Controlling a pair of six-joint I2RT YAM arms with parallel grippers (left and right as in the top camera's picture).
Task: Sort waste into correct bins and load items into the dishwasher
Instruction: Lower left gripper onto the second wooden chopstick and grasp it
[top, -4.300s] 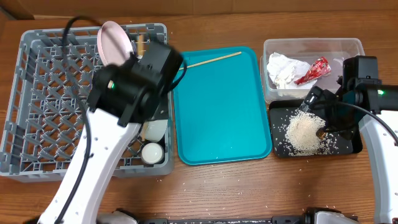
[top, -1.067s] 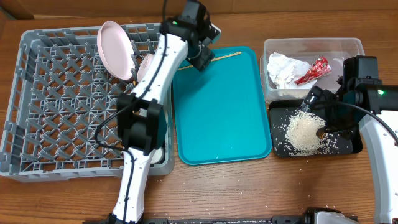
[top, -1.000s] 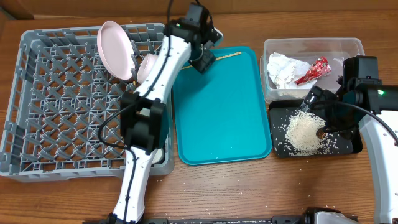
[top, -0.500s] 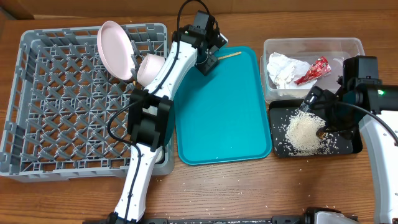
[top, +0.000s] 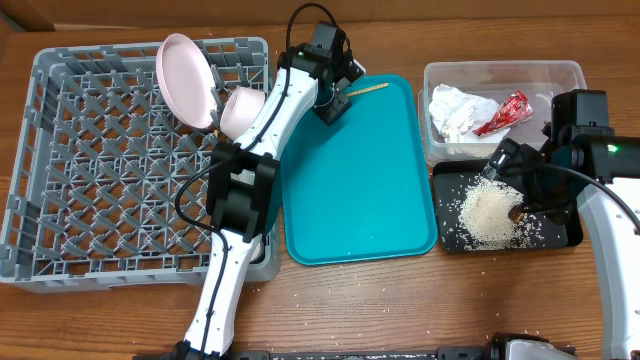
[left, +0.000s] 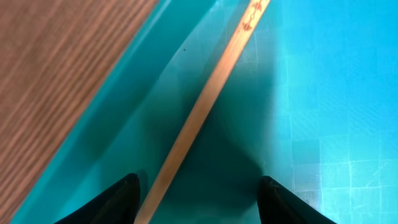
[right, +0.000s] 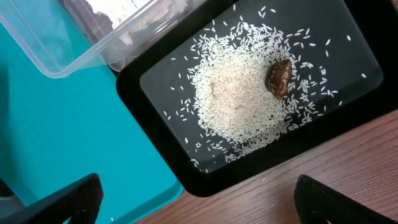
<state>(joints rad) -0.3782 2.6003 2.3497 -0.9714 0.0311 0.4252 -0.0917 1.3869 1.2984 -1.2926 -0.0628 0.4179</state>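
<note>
One wooden chopstick (top: 365, 90) lies along the back edge of the teal tray (top: 360, 200). My left gripper (top: 336, 97) is low over its left end. In the left wrist view the chopstick (left: 205, 106) runs between the open fingers of the left gripper (left: 199, 186), closer to the left finger, and nothing grips it. The dish rack (top: 100, 170) holds an upright pink plate (top: 185, 80) and a pale bowl (top: 240, 110). My right gripper (right: 199, 193) is wide open above the black tray (right: 348, 93), which holds rice (right: 242, 99) and a brown scrap (right: 279, 76).
The clear tub (top: 500, 75) at the back right holds a crumpled napkin (top: 455, 110) and a red wrapper (top: 505, 112). Loose grains lie scattered on the wooden table (top: 400, 300). The black tray (top: 570, 235) sits just in front of the tub.
My left gripper has moved right from the rack's back corner to the chopstick's end and dropped toward the teal tray, its jaws opening partway. The right arm has stayed still.
</note>
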